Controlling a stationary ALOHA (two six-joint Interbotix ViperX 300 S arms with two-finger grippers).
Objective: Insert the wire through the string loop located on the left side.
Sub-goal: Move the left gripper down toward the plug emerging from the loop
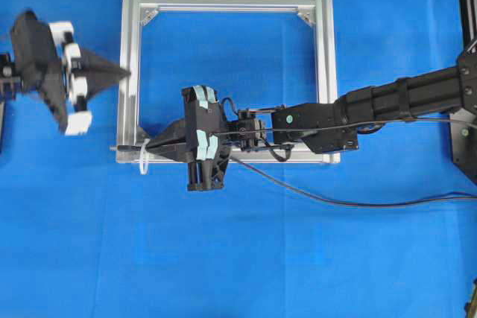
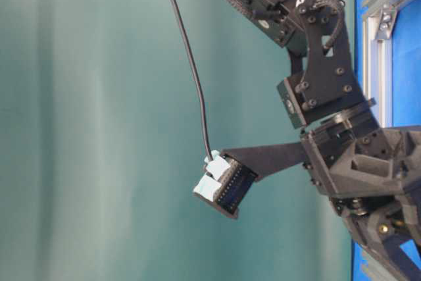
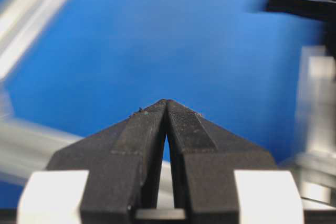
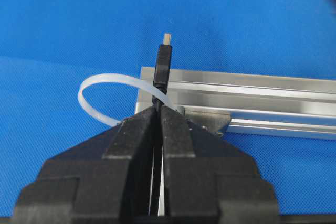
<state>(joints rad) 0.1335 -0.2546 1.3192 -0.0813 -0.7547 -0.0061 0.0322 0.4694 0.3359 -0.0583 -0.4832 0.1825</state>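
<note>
The wire (image 1: 313, 197) is a thin black cable that trails right across the blue mat. My right gripper (image 1: 140, 147) is shut on it at the frame's bottom left corner. In the right wrist view the dark plug (image 4: 163, 69) sticks out past my right gripper (image 4: 159, 107). The white string loop (image 4: 82, 98) crosses over the wire just ahead of the fingertips, so the plug reaches beyond it. From overhead the string loop (image 1: 143, 161) hangs at that corner, with the plug's tip left of it. My left gripper (image 1: 128, 74) is shut and empty beside the frame's left bar, its view (image 3: 166, 102) blurred.
The silver aluminium frame (image 1: 324, 72) lies flat on the blue mat; its lower bar (image 4: 252, 95) runs right of the plug. The right arm (image 1: 402, 98) reaches across the frame from the right. A black mount stands at the right edge (image 1: 466, 5).
</note>
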